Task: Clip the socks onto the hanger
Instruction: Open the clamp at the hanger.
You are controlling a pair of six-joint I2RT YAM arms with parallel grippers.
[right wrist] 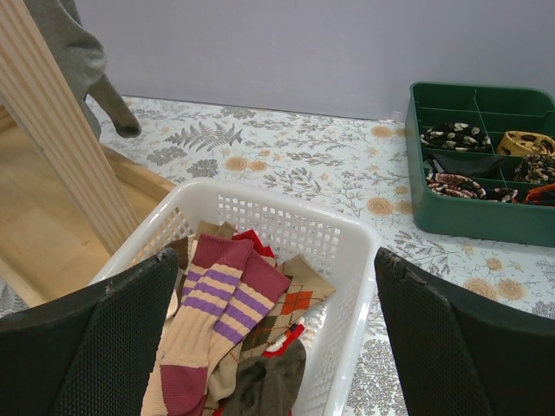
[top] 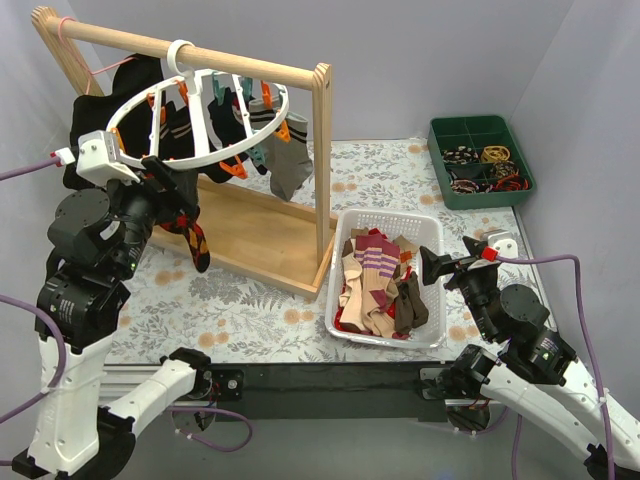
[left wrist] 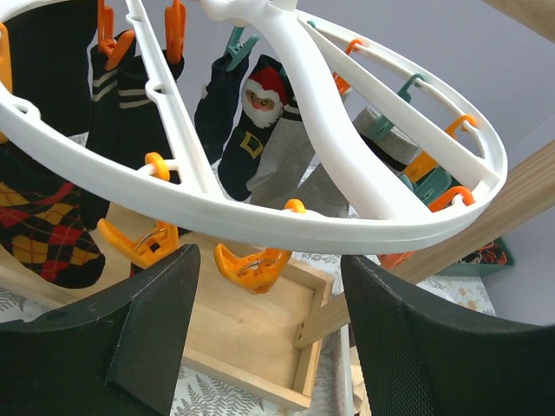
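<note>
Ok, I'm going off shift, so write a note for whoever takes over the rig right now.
Left gripper: jaws open, empty, just under the hanger ring, by a free orange clothespin.
Right gripper: jaws open, empty, at the white basket, on its right side.
Done: several socks hang clipped on the hanger.
To do: a pile of socks in the basket, maroon striped one on top.

Lab test booth: plain grey walls (top: 450, 50) enclose floral table (top: 250, 300).
</note>
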